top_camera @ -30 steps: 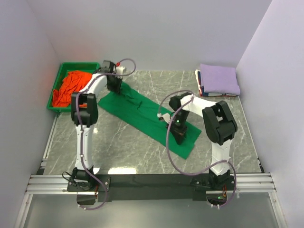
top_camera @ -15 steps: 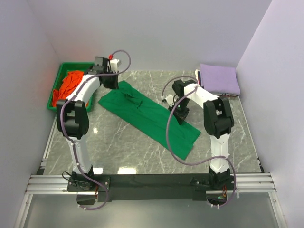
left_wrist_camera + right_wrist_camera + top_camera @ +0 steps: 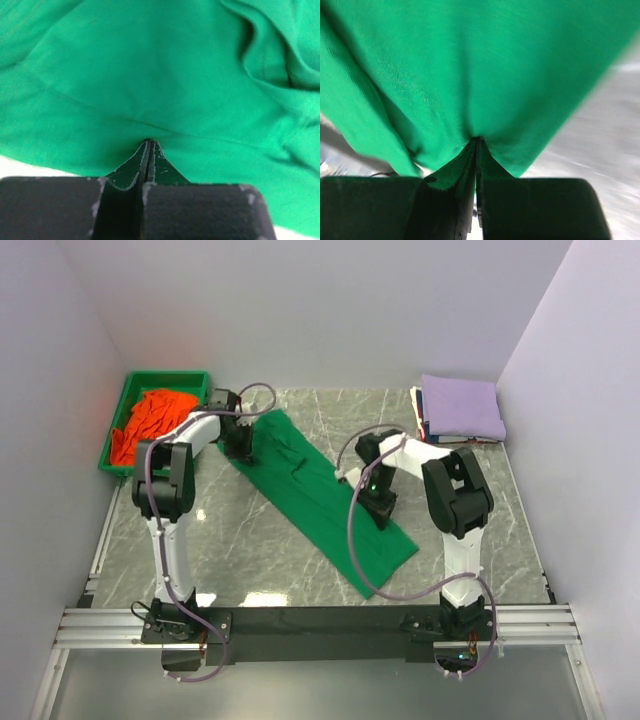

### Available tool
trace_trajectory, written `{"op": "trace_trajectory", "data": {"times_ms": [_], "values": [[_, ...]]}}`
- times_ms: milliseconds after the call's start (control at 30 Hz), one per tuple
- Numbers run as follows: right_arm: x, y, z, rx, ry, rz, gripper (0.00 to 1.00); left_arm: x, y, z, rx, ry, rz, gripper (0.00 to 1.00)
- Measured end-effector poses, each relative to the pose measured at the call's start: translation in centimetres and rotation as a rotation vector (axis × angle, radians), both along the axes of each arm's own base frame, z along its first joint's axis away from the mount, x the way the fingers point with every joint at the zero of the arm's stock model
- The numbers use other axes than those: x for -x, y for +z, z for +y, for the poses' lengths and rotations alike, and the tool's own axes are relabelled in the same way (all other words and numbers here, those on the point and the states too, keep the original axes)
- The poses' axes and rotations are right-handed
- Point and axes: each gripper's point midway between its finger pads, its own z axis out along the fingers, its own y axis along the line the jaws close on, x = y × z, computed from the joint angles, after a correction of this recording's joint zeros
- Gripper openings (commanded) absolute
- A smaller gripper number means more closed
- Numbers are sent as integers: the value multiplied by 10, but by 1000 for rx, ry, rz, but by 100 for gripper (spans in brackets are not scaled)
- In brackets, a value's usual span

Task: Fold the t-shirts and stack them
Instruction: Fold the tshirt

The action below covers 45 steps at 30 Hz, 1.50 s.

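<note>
Left gripper (image 3: 148, 143) and right gripper (image 3: 477, 140) both clamped tight, each pinching the bright green cloth t-shirt (image 3: 310, 490), which lies diagonally on the grey marble-pattern table (image 3: 250, 540). Plain pale walls (image 3: 320, 310) on three sides. Lavender-topped folded shirt stack (image 3: 460, 405) in the far right corner.

White-shelled left arm (image 3: 168, 540) and right arm (image 3: 462, 552), bulky black joints, looping mauve cables (image 3: 349, 530), scuffed black pincer fingers (image 3: 165, 172), silver rail (image 3: 110, 625) at bench (image 3: 250, 540) edge

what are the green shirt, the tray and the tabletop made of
green t-shirt: soft knit cloth, matte; fine weave, folds and a stitched seam show.
green tray: likely moulded plastic; smooth, rigid rim.
tabletop: grey marble look, pale veins, glossy with reflections; stone or laminate unclear.
</note>
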Motion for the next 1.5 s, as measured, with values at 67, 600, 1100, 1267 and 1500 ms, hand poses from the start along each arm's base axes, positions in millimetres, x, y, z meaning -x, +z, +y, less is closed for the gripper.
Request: {"op": "trace_trajectory", "data": {"times_ms": [67, 600, 1100, 1267, 1500], "values": [[21, 0, 10, -14, 18, 46, 9, -17, -1, -3, 5, -2, -6, 1], [12, 29, 65, -205, 58, 16, 16, -106, 21, -31, -16, -145, -260, 17], [16, 2, 78, -224, 9, 99, 14, -58, 8, -75, 113, -190, -128, 10], [23, 2, 86, -246, -44, 131, 13, -76, 4, -86, 148, -184, -134, 9], [19, 0, 96, -249, -126, 150, 13, -99, 5, -92, 152, -181, -178, 12]]}}
